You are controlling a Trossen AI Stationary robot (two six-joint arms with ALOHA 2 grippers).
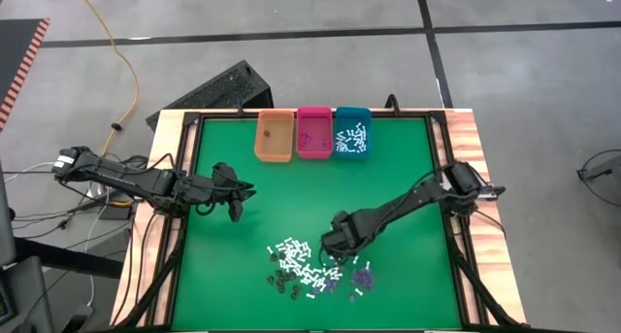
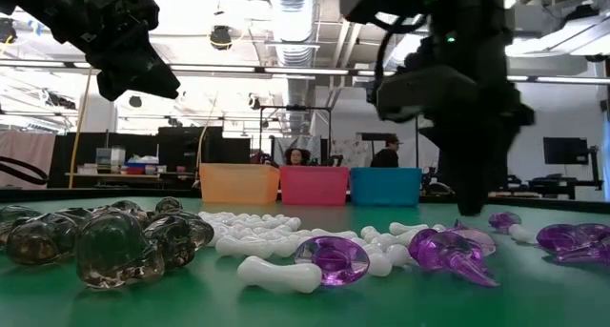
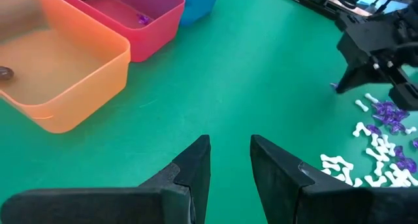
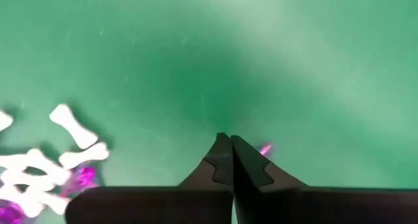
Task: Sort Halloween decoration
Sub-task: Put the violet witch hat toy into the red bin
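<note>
Green table mat (image 1: 388, 168), wooden border, grey concrete floor around (workshop room behind), right gripper (image 4: 228, 142) jaws pressed together, left gripper (image 3: 230, 145) jaws spread.

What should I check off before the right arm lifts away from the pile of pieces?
1. Right gripper shut at the mat: ok, fingers pressed together.
2. Piece caught between its fingers: cannot tell; a purple bit shows beside the tips, not clearly clamped.
3. Pink bin free to receive purple pieces: ok, open, nothing above it.
4. Left gripper out of the way: ok, fingers apart over bare mat, away from the pile.
5. Pile of pieces clear of the table edge: ok, on the green mat.
</note>
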